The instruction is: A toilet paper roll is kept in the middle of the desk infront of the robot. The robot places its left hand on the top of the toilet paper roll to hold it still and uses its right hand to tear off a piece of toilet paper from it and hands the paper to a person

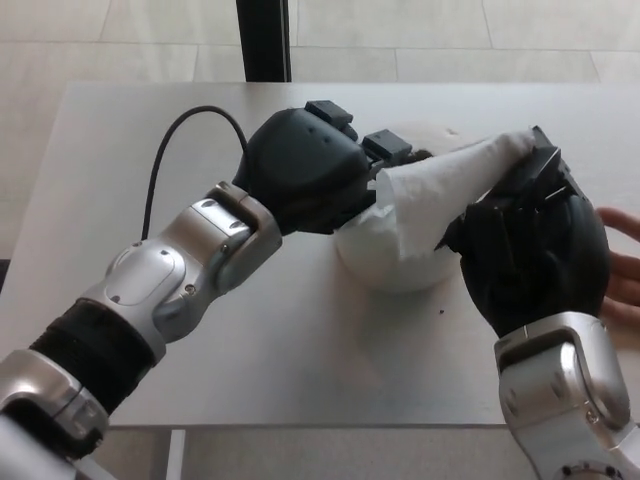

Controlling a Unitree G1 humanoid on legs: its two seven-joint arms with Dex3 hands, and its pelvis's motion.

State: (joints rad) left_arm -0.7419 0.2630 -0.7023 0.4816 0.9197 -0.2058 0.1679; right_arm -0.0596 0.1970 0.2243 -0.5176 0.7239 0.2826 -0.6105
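Right hand [535,250]: fingers [545,165] gripping a sheet [440,190] drawn up from the roll [395,255]. Left hand [305,180]: fingers [385,148] resting atop the roll; whether they are closed cannot be told. Roll: mid-worktop [300,350], between both hands. Person's hand [625,265]: right of roll, at worktop edge.

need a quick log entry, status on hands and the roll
Left hand pressed on top of toilet paper roll. Right hand shut on paper sheet, sheet not yet torn. Person's hand waiting at right edge.
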